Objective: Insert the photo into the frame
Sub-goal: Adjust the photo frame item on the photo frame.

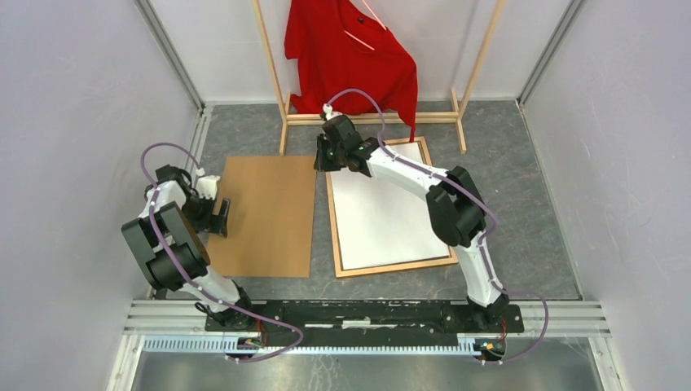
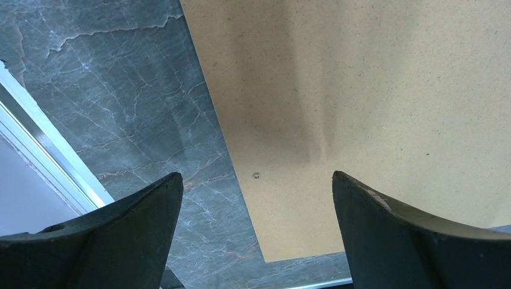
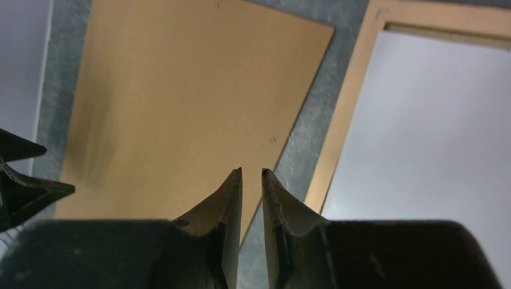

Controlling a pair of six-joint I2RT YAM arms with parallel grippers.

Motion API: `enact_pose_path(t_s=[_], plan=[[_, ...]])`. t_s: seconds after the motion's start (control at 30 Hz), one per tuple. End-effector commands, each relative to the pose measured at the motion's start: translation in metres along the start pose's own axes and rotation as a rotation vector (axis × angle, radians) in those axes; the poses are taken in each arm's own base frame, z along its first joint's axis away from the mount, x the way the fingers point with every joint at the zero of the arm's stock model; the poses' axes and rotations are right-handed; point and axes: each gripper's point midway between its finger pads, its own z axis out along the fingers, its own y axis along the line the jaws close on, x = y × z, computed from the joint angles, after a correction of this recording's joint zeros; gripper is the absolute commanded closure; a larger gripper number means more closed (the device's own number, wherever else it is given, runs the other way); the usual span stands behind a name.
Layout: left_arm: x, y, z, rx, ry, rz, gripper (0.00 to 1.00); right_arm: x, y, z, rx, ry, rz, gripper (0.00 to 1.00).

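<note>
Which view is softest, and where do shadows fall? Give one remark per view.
Right wrist: softest, frame and backing board blurred, a dim patch at the board's left. Left wrist: table veins sharp, a soft shadow band down the board. Top external: even light, no glare on the photo's white back.

the photo (image 1: 375, 221) lies flat, white back up, inside the orange-brown wooden frame (image 1: 397, 267).
</note>
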Motion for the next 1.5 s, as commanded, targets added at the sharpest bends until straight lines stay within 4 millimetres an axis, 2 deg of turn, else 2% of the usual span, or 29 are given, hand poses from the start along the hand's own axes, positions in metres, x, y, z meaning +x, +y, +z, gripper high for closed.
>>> enact_pose_path(t_s=[0.0,0.27,0.5,0.83,1.47], plan=[[-0.010,0.005,-0.001,-0.002,-0.028,0.018,0.00,-0.024,0.012,0.024,-0.086,-0.050,-0.009,0.77],[-0.012,0.007,0.000,0.000,-0.027,0.005,0.00,-0.031,-0.004,0.056,-0.132,-0.091,0.023,0.80],[-0.009,0.008,0.001,-0.009,-0.013,0.012,0.00,-0.042,-0.023,0.066,-0.119,-0.123,0.035,0.82],[-0.005,0.010,0.002,-0.019,0.005,0.015,0.00,-0.043,-0.050,0.083,-0.104,-0.123,0.072,0.82],[0.001,0.013,0.000,-0.044,0.029,0.022,0.00,-0.052,-0.075,0.089,-0.084,-0.151,0.116,0.83]])
